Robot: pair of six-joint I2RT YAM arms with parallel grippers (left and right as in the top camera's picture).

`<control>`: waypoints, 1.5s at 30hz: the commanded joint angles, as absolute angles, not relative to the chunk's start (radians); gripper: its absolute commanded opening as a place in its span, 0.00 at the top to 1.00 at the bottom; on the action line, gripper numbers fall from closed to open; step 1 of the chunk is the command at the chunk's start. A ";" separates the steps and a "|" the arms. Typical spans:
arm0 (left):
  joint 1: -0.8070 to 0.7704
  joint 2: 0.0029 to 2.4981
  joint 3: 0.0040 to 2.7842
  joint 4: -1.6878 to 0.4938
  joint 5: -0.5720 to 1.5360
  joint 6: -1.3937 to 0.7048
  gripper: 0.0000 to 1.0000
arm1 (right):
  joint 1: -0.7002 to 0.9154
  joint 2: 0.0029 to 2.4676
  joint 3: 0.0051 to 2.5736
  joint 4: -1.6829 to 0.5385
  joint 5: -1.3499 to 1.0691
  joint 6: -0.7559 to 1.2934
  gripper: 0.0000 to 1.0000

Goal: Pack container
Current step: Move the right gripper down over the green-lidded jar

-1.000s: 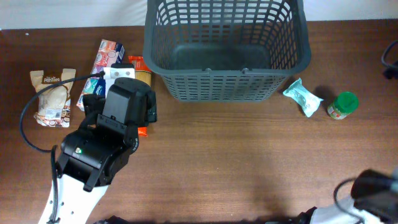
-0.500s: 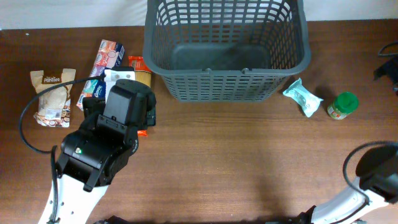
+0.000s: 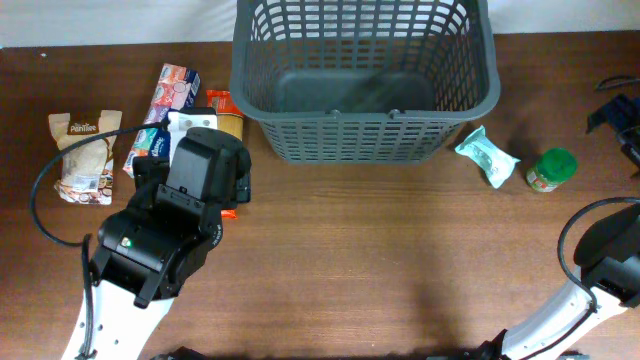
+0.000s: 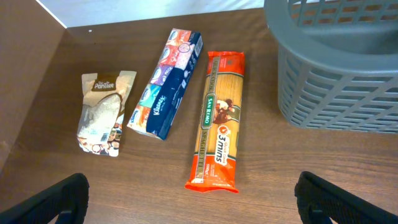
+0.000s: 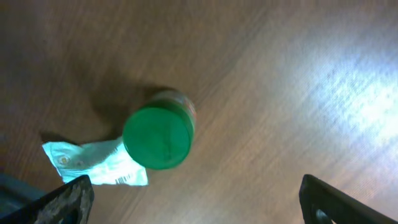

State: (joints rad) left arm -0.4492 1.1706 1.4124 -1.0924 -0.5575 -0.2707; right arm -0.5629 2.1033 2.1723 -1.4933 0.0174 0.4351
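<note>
Grey plastic container [image 3: 350,135] sits empty at the far edge of the desk [image 3: 400,250]; left fingers [image 4: 59,199] spread wide over a spaghetti packet [image 4: 217,121], right fingers [image 5: 65,199] likewise above a green-lidded jar [image 5: 157,137], the right seemingly lining up a pick, the left holding still.

Dark brown wood-grain table [image 3: 380,250] fills nearly every view, with the grain running left-right from overhead. Far edge is straight. Beyond it is a plain white surface [image 3: 100,20], wall or sheet, can't tell. Left wrist view: darker brown panel [image 4: 15,74] meets the tabletop on the left, angle unclear. Overhead light is even. Right wrist view has a bright glare patch [image 5: 354,93] on the wood.
</note>
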 commanded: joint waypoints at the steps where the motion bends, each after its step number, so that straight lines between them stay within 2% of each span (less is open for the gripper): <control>1: -0.444 1.166 1.430 -1.093 -0.554 -0.263 0.01 | -0.514 2.120 2.147 -1.476 0.012 0.374 0.01; 9: -0.444 1.166 1.430 -1.097 -0.535 -0.263 0.01 | -0.440 2.172 2.144 -1.478 0.095 0.352 0.01; 19: -0.444 1.166 1.430 -1.107 -0.512 -0.263 0.01 | -0.485 2.248 2.142 -1.469 0.066 0.335 0.01; 35: -0.444 1.166 1.430 -1.116 -0.512 -0.263 0.01 | -0.451 2.299 2.140 -1.443 0.057 0.318 0.01; 45: -0.444 1.166 1.430 -1.119 -0.512 -0.263 0.01 | -0.439 2.301 2.002 -1.355 0.064 0.303 0.01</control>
State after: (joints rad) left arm -0.4492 1.1706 1.4124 -1.1141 -0.5198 -0.2707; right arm -0.4431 2.2810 2.0411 -1.3655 0.0628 0.3103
